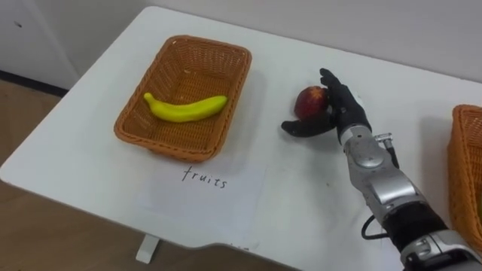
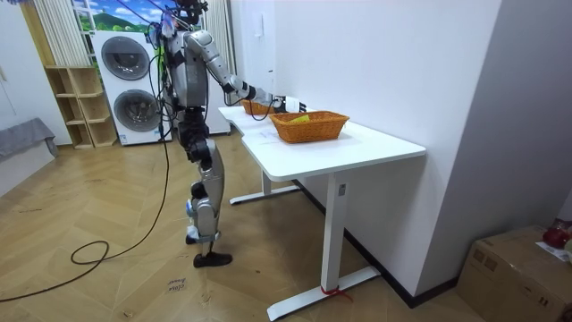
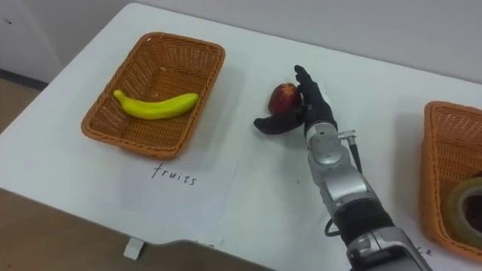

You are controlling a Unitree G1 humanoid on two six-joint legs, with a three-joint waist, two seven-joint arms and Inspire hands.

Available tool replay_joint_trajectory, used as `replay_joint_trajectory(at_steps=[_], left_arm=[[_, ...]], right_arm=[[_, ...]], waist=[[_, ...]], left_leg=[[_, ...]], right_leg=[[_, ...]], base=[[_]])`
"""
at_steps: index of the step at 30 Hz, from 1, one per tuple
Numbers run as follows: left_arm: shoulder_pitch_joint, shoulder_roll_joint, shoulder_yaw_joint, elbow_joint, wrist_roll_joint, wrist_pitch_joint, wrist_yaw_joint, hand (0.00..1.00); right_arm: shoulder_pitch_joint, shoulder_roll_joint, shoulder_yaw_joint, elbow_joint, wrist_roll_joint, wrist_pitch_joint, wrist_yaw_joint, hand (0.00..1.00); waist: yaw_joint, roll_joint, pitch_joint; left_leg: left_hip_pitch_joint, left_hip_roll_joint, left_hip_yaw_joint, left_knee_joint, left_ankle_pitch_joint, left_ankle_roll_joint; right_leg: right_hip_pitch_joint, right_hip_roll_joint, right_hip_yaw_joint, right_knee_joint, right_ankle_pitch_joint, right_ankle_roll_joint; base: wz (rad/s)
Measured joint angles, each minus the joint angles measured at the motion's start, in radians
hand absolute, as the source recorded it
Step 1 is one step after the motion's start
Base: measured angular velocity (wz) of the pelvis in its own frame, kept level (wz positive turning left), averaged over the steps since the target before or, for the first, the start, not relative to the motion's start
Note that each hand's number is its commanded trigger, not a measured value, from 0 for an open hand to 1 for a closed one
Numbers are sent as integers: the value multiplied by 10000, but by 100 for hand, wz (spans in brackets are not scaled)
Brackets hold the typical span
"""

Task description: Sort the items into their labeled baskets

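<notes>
Left eye view: the fruit-sorting step is judged to be in hand, at the grasp stage. A round red fruit (image 1: 310, 102) (apple or peach, can't be told) is seen on the white table (image 1: 301, 203), just to the right of the rectangular woven wicker basket (image 1: 175, 147). That basket is marked by a handwritten paper label (image 1: 203, 181), and a yellow banana (image 1: 184, 108) is already lying in it. The black-fingered right hand (image 1: 340, 113) is set against the fruit's right side. Its fingers are spread, not closed: thumb stretched out under the near side, the rest straight up along the far side. No lift yet.

Room view: the robot is seen standing at the table's long edge, right arm stretched out over the top.

Right eye view: same cupping pose is confirmed, with the fruit lying between thumb and fingers. A roll of clear tape (image 3: 471, 199) is seen in a second wicker basket (image 3: 437, 150) at the far right.

Next move, as judged: fingers to be curled round the fruit, which is then lifted, carried left over the rim and released clear of the banana. Rolling is the risk if the closure is uneven.
</notes>
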Motion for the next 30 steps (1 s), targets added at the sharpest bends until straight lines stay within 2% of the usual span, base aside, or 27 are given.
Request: replay_joint_trajectory(at_steps=[3,10,15,18,30], left_arm=[[9,1,-4,-1,1,0,0,0],[-4,-1,-3,19,-7,-12,7,0],[-26,-10,-9,36,-3,-69,19,0],[-16,-8,-286,46,-118,-118,170,0],[140,-24,-390,-7,-113,-226,-109,0]], right_arm=[[-84,0,-2,208,0,-167,6,0],[-85,1,-84,262,-396,-261,94,0],[-84,2,-85,256,-745,-320,108,0],[-84,17,-85,257,-1218,-319,14,0],[-171,25,-95,247,-2380,-315,-361,0]], waist=[[-6,30,6],[-8,121,-8],[-10,168,-47],[-9,197,-47],[125,158,-69]], left_leg=[[-35,6,86,18,0,0],[-91,7,107,1,-1,1],[-129,1,116,26,4,4],[-144,-8,118,57,17,23],[-368,-5,141,105,41,25]], right_leg=[[-25,0,-1,0,14,-9],[-77,43,-7,26,20,-9],[-183,32,-12,127,20,-9],[-192,2,-15,144,19,-8],[-465,-23,24,281,23,-14]], base=[[0],[0],[0],[0],[0]])
